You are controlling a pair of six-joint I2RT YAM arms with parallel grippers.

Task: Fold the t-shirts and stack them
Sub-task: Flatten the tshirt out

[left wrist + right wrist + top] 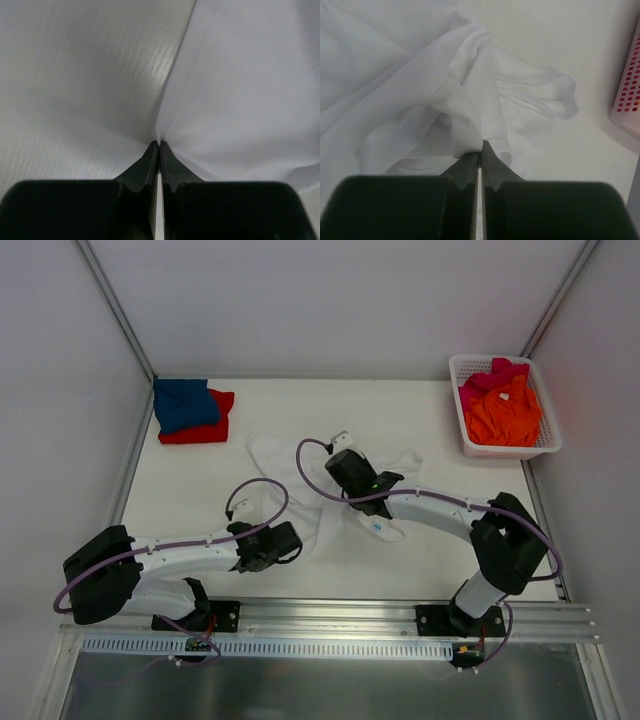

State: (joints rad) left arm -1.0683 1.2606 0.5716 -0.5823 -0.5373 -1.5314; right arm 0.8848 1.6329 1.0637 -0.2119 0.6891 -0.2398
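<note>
The large white t-shirt (272,456) lies crumpled in the middle of the table, and both grippers hold it. At its near left edge my left gripper (296,540) is shut on a pinch of the white cloth (240,90), the fingertips (152,152) pressed together on the fold. Farther back, my right gripper (334,458) is shut on a bunched fold of the same shirt (395,75). The blue t-shirt (184,403) lies folded on the red one (205,431) at the back left. The orange (505,416) and pink (490,376) shirts lie in the basket.
The white lattice basket (505,450) stands at the back right corner, and its pink-lit wall (629,95) shows at the right edge of the right wrist view. Grey walls enclose the table on the left, back and right. A metal rail runs along the near edge.
</note>
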